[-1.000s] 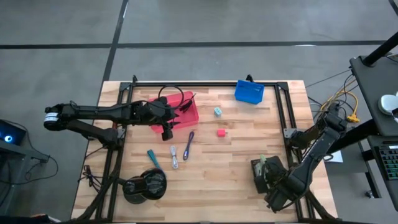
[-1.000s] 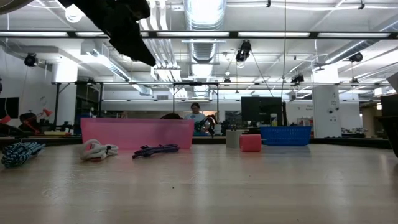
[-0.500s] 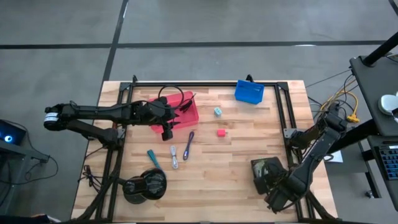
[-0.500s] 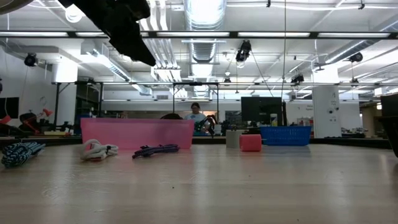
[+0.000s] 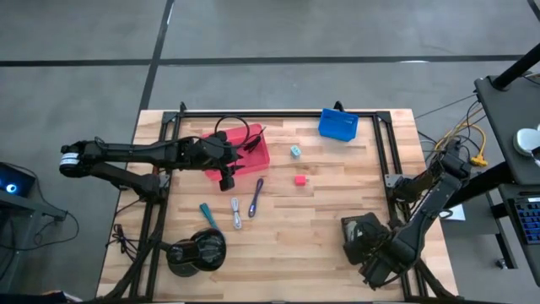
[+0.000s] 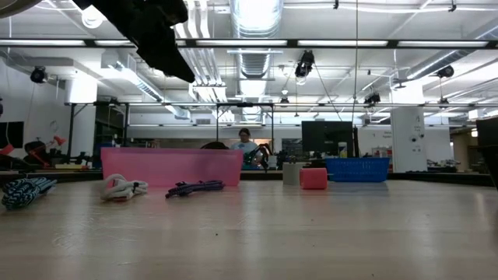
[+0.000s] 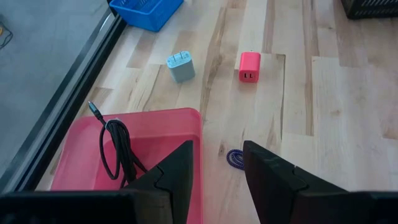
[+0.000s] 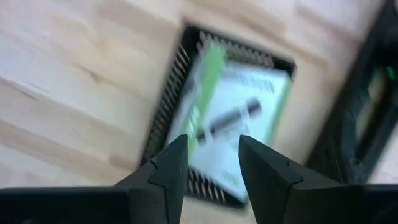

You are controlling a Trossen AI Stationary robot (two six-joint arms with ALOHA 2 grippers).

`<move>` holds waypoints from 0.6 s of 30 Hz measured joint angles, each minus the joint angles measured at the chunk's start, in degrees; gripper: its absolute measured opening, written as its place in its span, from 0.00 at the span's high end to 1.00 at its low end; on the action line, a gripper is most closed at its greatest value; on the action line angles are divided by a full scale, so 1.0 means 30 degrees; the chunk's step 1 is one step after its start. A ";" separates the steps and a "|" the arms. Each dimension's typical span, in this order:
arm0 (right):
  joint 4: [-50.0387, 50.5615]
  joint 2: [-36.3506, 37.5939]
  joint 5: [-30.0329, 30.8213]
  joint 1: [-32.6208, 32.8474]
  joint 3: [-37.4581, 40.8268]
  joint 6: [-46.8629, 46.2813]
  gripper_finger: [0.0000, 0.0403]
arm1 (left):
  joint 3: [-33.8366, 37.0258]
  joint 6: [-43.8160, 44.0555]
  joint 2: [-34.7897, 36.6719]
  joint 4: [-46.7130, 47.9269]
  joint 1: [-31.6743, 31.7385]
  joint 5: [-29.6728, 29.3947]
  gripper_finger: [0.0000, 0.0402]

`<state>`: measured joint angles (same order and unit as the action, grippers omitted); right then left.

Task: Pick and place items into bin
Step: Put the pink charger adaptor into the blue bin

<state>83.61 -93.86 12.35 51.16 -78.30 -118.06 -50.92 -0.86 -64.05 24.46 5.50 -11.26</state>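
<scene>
My right gripper (image 8: 211, 163) stands open above a small black bin (image 5: 349, 232) at the table's near right. A green packet (image 8: 242, 115) lies flat inside that bin, clear of the fingers. My left gripper (image 7: 217, 177) hangs open over the near right corner of the pink bin (image 5: 253, 159), which holds a black cable (image 7: 115, 146). On the table lie a pink cube (image 5: 299, 180), a pale teal cube (image 5: 295, 151), a purple cord (image 5: 256, 197), a grey cord (image 5: 236, 211) and a teal cord (image 5: 207, 215).
A blue bin (image 5: 338, 125) stands at the far edge. A big black round object (image 5: 196, 251) sits at the near left. Black frame rails (image 5: 384, 160) run along the table's sides. Bare wood lies between the cords and the black bin.
My right gripper's wrist has turned a little over the black bin. The pale green packet that showed at its fingers in the high view a second ago no longer shows there.
</scene>
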 joint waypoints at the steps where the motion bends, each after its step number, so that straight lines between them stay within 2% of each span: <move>1: 0.0007 -0.0001 0.0853 0.0000 0.0000 0.0465 0.67 | 0.0000 0.0014 0.0000 0.0004 0.0002 0.0004 0.69; 5: -0.0007 0.0000 0.5113 -0.0015 0.0000 0.3563 0.69 | 0.0000 0.0063 0.0000 -0.0004 -0.0003 0.0003 0.69; 10: -0.0196 0.0000 1.2216 -0.0015 0.0049 0.8920 0.71 | -0.0015 -0.0885 0.0036 -0.0348 0.0012 -0.0046 0.69; 13: -0.0745 0.0001 1.7820 -0.0029 0.0543 1.1831 0.71 | -0.0015 -0.0694 0.0036 -0.0886 -0.0003 -0.0004 0.69; 15: -0.1815 0.0007 2.3737 -0.0168 0.1611 1.2888 0.71 | 0.0117 -0.0197 0.0035 -0.2163 -0.0003 0.0091 0.69; 16: -0.2725 0.0015 2.5557 -0.0297 0.2263 1.2987 0.71 | 0.0276 0.0012 -0.0005 -0.3233 -0.0003 0.0099 0.69; 18: -0.3103 -0.0027 2.5770 -0.1194 0.2958 1.3892 0.71 | 0.0568 0.0134 -0.0146 -0.5443 -0.0003 0.0107 0.69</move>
<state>74.30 -93.95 89.66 47.57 -69.43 -76.38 -49.21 -0.46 -64.49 8.13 5.50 -10.94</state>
